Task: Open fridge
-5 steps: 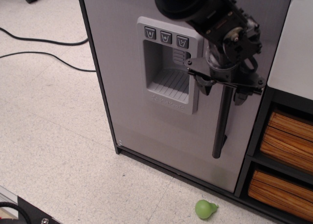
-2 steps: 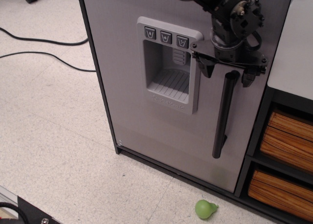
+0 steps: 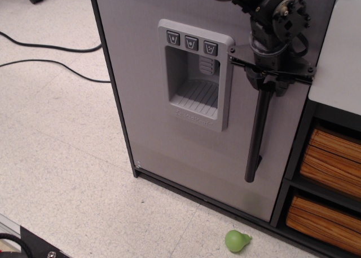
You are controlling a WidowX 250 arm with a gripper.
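Fridge door's shut, gripper's up at the handle

Black cables (image 3: 39, 47) trail over the floor at left, fridge (image 3: 146, 128) stands mid-frame, and the gripper (image 3: 269, 83) looks clenched on the top of its black bar handle (image 3: 256, 139); a little green pear (image 3: 237, 241) lies below, wooden drawers (image 3: 330, 162) at right.

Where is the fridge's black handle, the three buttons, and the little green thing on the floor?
Black handle (image 3: 258, 131), observation image, middle of the bar.
Three buttons (image 3: 192, 42), observation image, the middle button.
Green thing (image 3: 236, 241), observation image, its round body.
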